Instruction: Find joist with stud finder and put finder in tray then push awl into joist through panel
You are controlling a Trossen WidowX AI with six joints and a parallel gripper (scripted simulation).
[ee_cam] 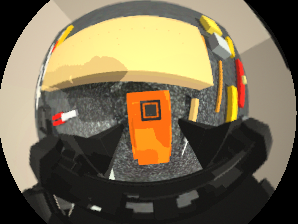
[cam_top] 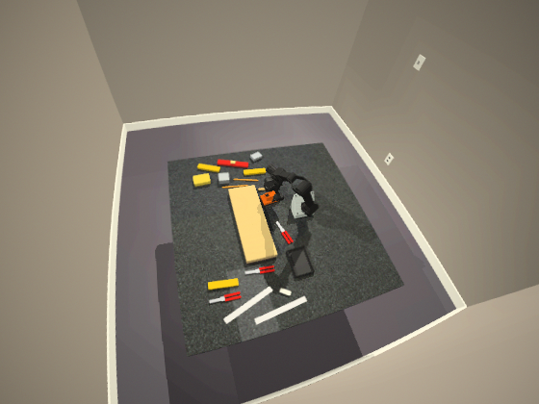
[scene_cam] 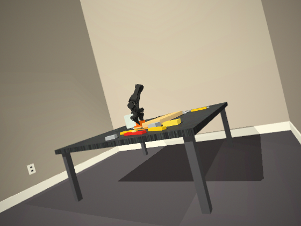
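Observation:
The orange stud finder (cam_top: 268,198) (scene_cam: 140,124) (ee_cam: 150,137) lies beside the near end of the long side of the tan floor panel (cam_top: 252,223) (scene_cam: 164,118) (ee_cam: 140,47). My gripper (ee_cam: 151,123) is open, with one finger on each side of the stud finder in the wrist view; no contact shows. The awl, with a tan handle (ee_cam: 194,109) (cam_top: 261,189), lies to the right of the stud finder in the wrist view, close to the right finger. The dark tray (cam_top: 300,263) is empty, past the panel's other end. The joist is hidden.
A red-handled tool (cam_top: 287,237) (ee_cam: 58,119) lies between the panel and tray. Orange sticks (cam_top: 245,180), yellow blocks (cam_top: 201,180), grey blocks (cam_top: 223,178) and a red level (cam_top: 226,163) lie beyond the panel's end. White strips (cam_top: 280,310) lie near the opposite edge.

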